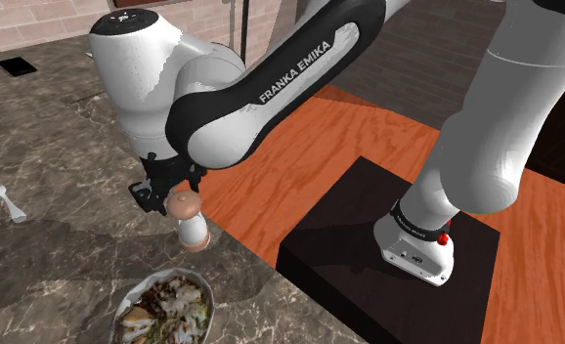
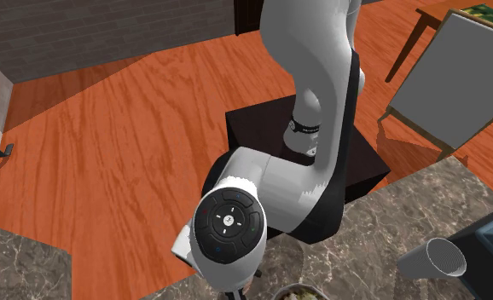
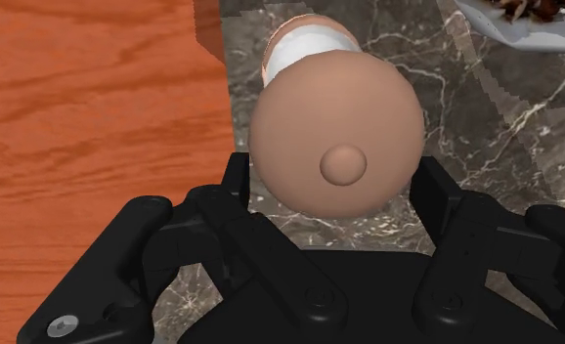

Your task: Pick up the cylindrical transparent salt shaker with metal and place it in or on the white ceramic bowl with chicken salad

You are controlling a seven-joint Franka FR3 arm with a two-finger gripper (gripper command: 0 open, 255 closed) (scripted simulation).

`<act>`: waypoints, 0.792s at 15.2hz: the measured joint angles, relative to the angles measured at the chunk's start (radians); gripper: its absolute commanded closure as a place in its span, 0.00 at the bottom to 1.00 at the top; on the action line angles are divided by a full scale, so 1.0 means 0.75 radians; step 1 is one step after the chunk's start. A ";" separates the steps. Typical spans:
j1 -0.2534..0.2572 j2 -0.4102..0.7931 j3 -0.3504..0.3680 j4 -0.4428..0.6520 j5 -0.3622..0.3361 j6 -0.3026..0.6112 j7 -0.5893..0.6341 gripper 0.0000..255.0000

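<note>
1. Shaker (image 1: 191, 225), lower left of centre in the shoulder view: domed tan cap with a knob, whitish cylindrical body.
2. Gripper (image 1: 173, 201) jaws clasp the cap.
3. Veined marble counter (image 1: 56, 244) ends just right of it; the white bowl (image 1: 124, 311) sits near below.

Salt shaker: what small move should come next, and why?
Probably a short straight lift, once the grip is sure: the gripper sits around the brown cap of the salt shaker, which seems to rest on the marble counter, and the bowl lies close by.
</note>
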 measured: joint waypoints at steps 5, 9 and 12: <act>-0.009 -0.049 0.009 0.029 0.038 -0.071 -0.028 1.00; -0.013 -0.086 0.014 0.065 0.067 -0.138 -0.049 1.00; -0.015 -0.108 0.017 0.094 0.083 -0.185 -0.060 1.00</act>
